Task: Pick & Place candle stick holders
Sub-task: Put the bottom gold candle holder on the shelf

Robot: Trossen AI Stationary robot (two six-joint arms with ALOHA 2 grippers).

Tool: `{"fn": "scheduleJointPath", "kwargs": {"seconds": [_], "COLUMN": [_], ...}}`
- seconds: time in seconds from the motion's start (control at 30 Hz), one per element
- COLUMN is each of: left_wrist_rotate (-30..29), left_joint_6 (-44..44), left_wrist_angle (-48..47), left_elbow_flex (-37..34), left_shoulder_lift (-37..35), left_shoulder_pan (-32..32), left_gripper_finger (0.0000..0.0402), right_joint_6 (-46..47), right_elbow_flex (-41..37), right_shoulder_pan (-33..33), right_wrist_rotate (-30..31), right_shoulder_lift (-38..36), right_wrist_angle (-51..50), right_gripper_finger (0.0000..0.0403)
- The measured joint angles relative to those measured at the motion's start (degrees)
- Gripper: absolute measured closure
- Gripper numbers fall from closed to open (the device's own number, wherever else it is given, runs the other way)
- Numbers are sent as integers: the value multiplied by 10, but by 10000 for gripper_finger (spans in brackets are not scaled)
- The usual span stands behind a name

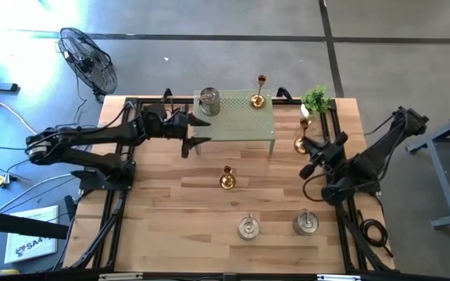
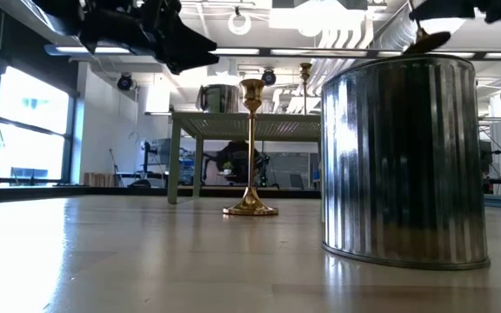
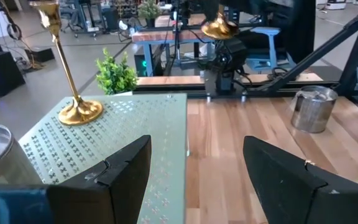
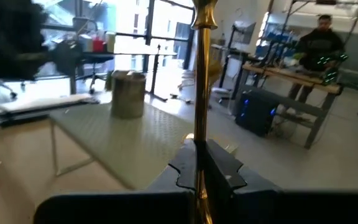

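A green perforated stand at the table's far middle bears a silver holder and a gold holder. My left gripper is open and empty at the stand's left end; in its wrist view its left finger stands over the stand's top, its right finger over bare wood. My right gripper is shut on a gold holder to the right of the stand. Another gold holder stands on its round base at mid-table. Two silver holders stand near the front edge. My right gripper pinches the gold holder's thin stem between its two fingers, low on the stem. The fingers come about level from the table's right side and lie across the stem. The holder is lifted clear of the table, its cup end uppermost; the gripper hides the base in its wrist view.
A small potted plant stands near the table's far right corner. A floor fan is beyond the table's far left corner. A person is at a bench in the room beyond. Bare wood lies at the table's near left.
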Motion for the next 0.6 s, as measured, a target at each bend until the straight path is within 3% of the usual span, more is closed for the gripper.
{"fn": "scheduleJointPath", "kwargs": {"seconds": [0.13, 0.27, 0.33, 0.4, 0.47, 0.53, 0.6], "left_wrist_rotate": [2, 7, 8, 11, 11, 11, 12], "left_joint_6": [1, 8, 6, 6, 5, 1, -7], "left_wrist_angle": [24, 37, 50, 57, 58, 57, 55], "left_elbow_flex": [0, 0, 0, 0, 0, 0, 0], "left_shoulder_lift": [21, 40, 48, 53, 56, 56, 56], "left_shoulder_pan": [6, 6, 6, 6, 6, 6, 6], "left_gripper_finger": [152, 152, 152, 152, 152, 152, 152], "right_joint_6": [-107, -337, -501, -650, -729, -773, -785], "right_elbow_flex": [-54, -96, -124, -159, -186, -198, -199], "right_shoulder_pan": [10, -6, -34, -70, -103, -130, -164], "right_wrist_rotate": [-39, -117, -201, -326, -413, -431, -430], "right_shoulder_lift": [0, -1, -1, 0, -1, -16, -37], "right_wrist_angle": [160, 421, 614, 820, 958, 985, 949], "right_gripper_finger": [402, 402, 402, 402, 402, 402, 402]}}
